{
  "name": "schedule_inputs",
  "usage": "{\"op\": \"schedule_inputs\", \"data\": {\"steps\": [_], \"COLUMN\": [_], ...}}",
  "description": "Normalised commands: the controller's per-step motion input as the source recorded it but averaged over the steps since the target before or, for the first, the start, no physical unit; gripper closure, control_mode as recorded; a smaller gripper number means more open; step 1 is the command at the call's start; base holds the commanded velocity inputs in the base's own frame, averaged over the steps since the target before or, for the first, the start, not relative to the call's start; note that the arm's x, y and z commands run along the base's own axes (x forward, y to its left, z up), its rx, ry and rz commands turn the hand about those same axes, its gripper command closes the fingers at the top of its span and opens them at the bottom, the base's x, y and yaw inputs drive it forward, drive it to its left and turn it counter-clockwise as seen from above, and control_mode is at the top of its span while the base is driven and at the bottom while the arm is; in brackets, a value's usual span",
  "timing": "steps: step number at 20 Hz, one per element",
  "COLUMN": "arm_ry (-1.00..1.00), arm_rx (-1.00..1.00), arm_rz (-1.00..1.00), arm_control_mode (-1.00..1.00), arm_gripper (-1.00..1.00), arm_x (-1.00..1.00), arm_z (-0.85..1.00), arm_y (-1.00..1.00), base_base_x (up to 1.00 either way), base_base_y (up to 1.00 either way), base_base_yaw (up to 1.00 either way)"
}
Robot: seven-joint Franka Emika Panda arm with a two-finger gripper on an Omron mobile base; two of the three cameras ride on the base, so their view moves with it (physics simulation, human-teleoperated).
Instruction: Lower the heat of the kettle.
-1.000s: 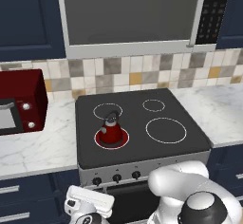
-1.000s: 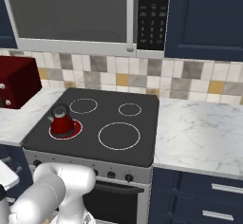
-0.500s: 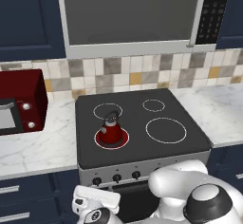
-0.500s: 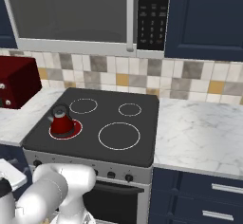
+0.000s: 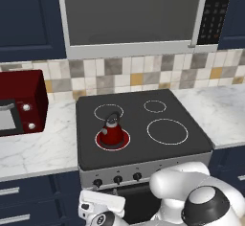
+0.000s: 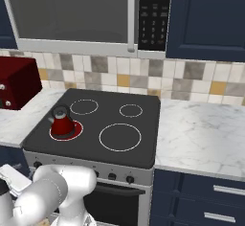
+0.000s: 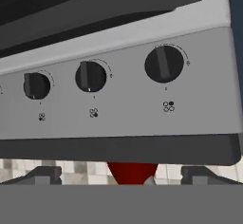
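While the kettle (image 5: 112,133) sits on the stove's (image 5: 191,146) glowing front-left burner, no knob (image 7: 90,76) looks touched; the claw (image 5: 101,204) hangs before them, its opening impossible to judge.

Red toaster oven (image 5: 21,103) on marble counter (image 6: 201,134) (possibly touching backsplash).

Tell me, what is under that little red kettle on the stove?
The kettle sits on the front left burner, whose ring glows red around its base. The other three rings are plain white outlines on the black stovetop. The burner's centre is covered by the kettle.
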Motion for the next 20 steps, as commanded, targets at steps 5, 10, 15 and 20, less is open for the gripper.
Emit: {"op": "schedule_inputs", "data": {"steps": [5,10,15,20], "arm_ry": [0.02,0.0,0.0,0.0], "arm_rx": [0.0,0.0,0.0,0.0], "arm_rz": [0.01,0.07,0.09,0.1], "arm_control_mode": [-1.0,-1.0,-1.0,-1.0], "arm_gripper": [-1.0,-1.0,-1.0,-1.0], "arm_x": [0.15,0.21,0.22,0.11], "arm_z": [-0.05,-0.17,-0.26,-0.2], "arm_y": [0.0,0.0,0.0,0.01], "base_base_x": [0.0,0.0,0.0,0.0], "base_base_y": [0.0,0.0,0.0,0.0], "base_base_yaw": [0.0,0.0,0.0,0.0]}}
